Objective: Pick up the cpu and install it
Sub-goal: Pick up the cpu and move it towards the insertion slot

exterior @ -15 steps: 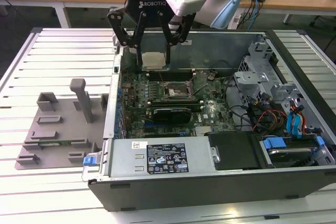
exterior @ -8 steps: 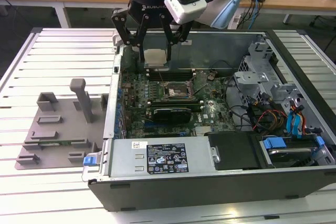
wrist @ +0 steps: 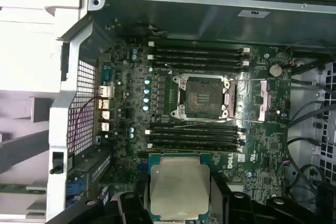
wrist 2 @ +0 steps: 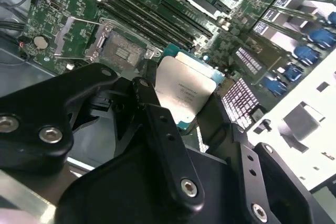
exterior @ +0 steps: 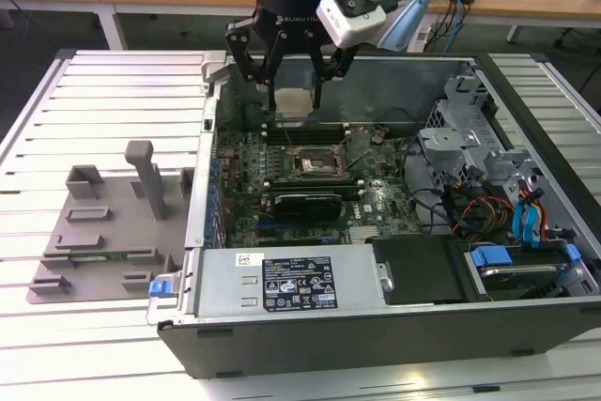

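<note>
My gripper [exterior: 293,99] is shut on the cpu [exterior: 295,104], a flat square chip with a silvery top, and holds it in the air over the open computer case. In both wrist views the cpu [wrist 2: 186,90] [wrist: 179,187] sits level between the black fingers [wrist 2: 150,109] [wrist: 129,204], pinched at two opposite edges. The black socket [exterior: 315,160] [wrist: 202,97] [wrist 2: 119,52] lies open on the green motherboard with its metal frame swung aside. In the exterior view the socket is below the cpu and a little nearer the camera.
The case [exterior: 376,307] lies on a white slatted table [exterior: 113,91], with memory sticks [wrist: 197,56] on both sides of the socket. Cables and drive bays [exterior: 488,194] fill the exterior view's right. A grey fixture plate with posts [exterior: 103,232] stands at its left.
</note>
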Tool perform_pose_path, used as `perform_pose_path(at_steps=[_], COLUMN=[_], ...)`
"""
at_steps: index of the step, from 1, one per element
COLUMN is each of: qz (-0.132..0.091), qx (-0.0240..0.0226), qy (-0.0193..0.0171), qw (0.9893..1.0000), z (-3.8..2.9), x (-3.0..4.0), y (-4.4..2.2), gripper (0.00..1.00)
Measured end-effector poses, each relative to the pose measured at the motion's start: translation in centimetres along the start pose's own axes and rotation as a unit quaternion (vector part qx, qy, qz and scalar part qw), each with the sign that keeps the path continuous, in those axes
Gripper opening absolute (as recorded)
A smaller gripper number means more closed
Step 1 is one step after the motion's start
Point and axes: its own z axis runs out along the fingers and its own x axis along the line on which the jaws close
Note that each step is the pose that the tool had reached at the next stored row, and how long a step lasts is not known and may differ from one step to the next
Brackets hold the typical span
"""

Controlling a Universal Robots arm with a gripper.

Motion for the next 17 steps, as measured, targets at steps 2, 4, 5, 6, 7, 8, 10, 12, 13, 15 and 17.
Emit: perform_pose_path(at_steps=[2, 4, 5, 6, 7, 8, 10, 12, 13, 15, 17], qz=[0.0, 0.0, 0.0, 0.0, 0.0, 0.0, 0.0, 0.0, 0.0, 0.0, 0.0], qx=[0.0, 0.0, 0.0, 0.0, 0.0, 0.0, -0.0001, -0.0001, 0.0, 0.0, 0.0], qy=[0.0005, 0.0007, 0.0007, 0.0008, 0.0008, 0.0009, 0.0009, 0.0009, 0.001, 0.001, 0.0011], qw=[1.0, 1.0, 1.0, 1.0, 1.0, 1.0, 1.0, 1.0, 1.0, 1.0, 1.0], z=[0.33, 0.47, 0.54, 0.58, 0.65, 0.73, 0.88, 0.99, 1.04, 1.13, 1.26], x=[-0.8, -1.26, -1.49, -1.62, -1.88, -2.18, -2.63, -3.0, -3.16, -3.47, -3.88], y=[0.34, 0.5, 0.57, 0.61, 0.69, 0.78, 0.93, 1.06, 1.11, 1.18, 1.26], gripper=[0.55, 0.55, 0.55, 0.55, 0.55, 0.55, 0.55, 0.55, 0.55, 0.55, 0.55])
